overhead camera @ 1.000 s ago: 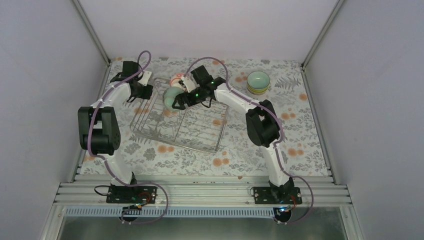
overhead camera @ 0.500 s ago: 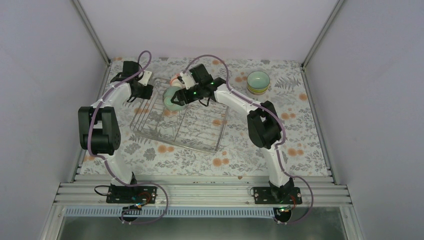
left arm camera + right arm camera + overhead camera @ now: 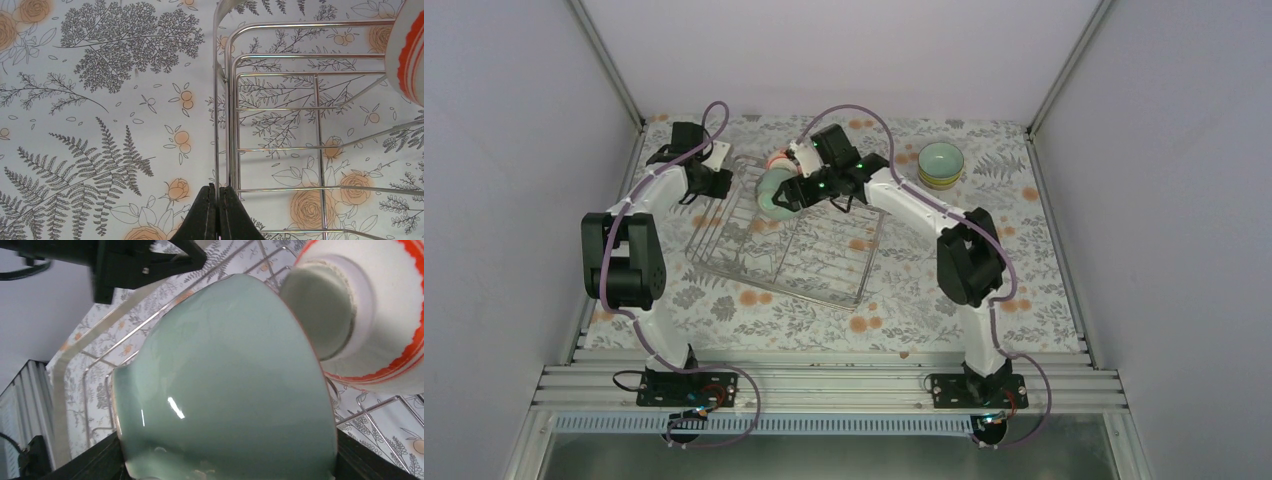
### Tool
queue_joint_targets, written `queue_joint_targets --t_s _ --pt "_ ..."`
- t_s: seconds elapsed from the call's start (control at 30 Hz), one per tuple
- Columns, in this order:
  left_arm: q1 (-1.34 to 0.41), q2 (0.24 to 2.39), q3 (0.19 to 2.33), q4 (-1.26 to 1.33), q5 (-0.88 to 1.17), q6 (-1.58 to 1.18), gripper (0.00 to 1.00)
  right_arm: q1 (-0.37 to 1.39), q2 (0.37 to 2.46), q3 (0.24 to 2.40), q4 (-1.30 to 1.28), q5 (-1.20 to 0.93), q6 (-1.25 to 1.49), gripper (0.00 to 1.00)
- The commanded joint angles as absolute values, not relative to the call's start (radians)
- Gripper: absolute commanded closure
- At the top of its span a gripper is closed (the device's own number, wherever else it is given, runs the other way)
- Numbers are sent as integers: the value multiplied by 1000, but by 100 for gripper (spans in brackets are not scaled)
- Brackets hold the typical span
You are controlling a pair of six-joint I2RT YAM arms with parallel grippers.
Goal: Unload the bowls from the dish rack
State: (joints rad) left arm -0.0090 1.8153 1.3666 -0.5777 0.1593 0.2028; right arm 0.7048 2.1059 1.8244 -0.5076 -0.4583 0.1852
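Note:
The silver wire dish rack (image 3: 796, 250) lies mid-table. My right gripper (image 3: 790, 190) is shut on the pale mint green bowl (image 3: 770, 196), held on its side over the rack's far left part. In the right wrist view the mint bowl (image 3: 225, 380) fills the space between my fingers (image 3: 85, 462). The white bowl with orange-red pattern (image 3: 779, 160) (image 3: 385, 315) sits just behind it in the rack. A stack of mint green and yellow bowls (image 3: 941, 164) stands on the table at the far right. My left gripper (image 3: 715, 184) (image 3: 218, 189) is shut on the rack's left rim wire (image 3: 223, 100).
Grey walls and metal posts close in the table at the back and sides. The floral cloth (image 3: 1024, 260) covers the table around the rack. The left arm's dark wrist (image 3: 135, 260) is just left of the mint bowl.
My right gripper has shifted the mint bowl slightly toward the far side and its elbow has swung to the right. The left arm and the rack have stayed put.

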Motion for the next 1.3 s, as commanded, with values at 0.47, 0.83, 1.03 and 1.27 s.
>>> queue_joint_targets --t_s 0.47,0.83,1.03,1.27 --pt "-9 1839 1378 -586 169 223 98 609 1804 1775 -571 -467 2 59" --pt "-8 1829 1391 -593 188 224 98 414 1715 1726 -569 -163 -184 59" --pt "-9 1820 1394 -591 200 230 97 314 1728 1751 -593 -47 -271 65" --pt "-8 1816 1393 -587 222 233 98 247 1739 1712 -578 52 -328 69"
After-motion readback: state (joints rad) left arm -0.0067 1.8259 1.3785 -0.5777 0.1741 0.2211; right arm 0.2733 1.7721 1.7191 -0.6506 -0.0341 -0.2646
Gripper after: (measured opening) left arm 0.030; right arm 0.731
